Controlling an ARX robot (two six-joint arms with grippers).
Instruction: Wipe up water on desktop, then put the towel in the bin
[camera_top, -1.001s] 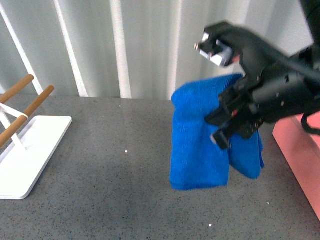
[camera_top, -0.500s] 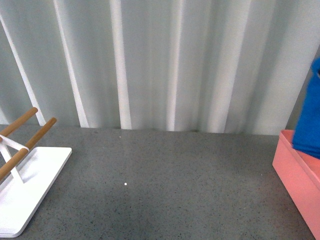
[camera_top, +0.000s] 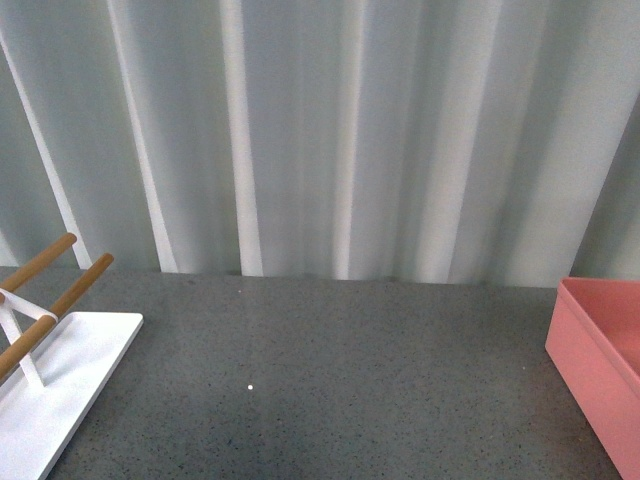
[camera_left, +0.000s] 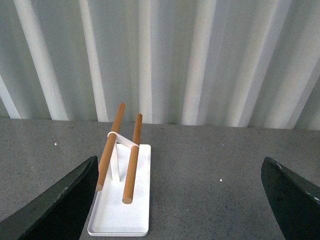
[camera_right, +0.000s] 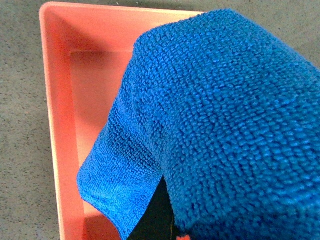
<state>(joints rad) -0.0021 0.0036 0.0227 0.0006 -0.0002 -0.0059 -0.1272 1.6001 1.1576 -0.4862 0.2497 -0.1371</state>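
Observation:
The blue towel (camera_right: 220, 125) fills most of the right wrist view and hangs over the open salmon-pink bin (camera_right: 60, 100). My right gripper is shut on the towel; its dark fingertips show against the cloth. The bin's corner (camera_top: 600, 340) shows at the right edge of the front view, where neither arm nor the towel shows. The dark grey speckled desktop (camera_top: 320, 380) lies in front. My left gripper (camera_left: 185, 200) is open and empty above the desktop (camera_left: 210, 165), its dark fingers (camera_left: 60, 205) at both lower corners.
A white rack with two wooden rods (camera_top: 40, 300) stands at the left of the desktop; it also shows in the left wrist view (camera_left: 122, 185). A pale pleated curtain (camera_top: 320, 130) closes the back.
My right arm carried the towel from the middle of the desktop to the right, out of the front view, to above the bin. The front view has also shifted slightly.

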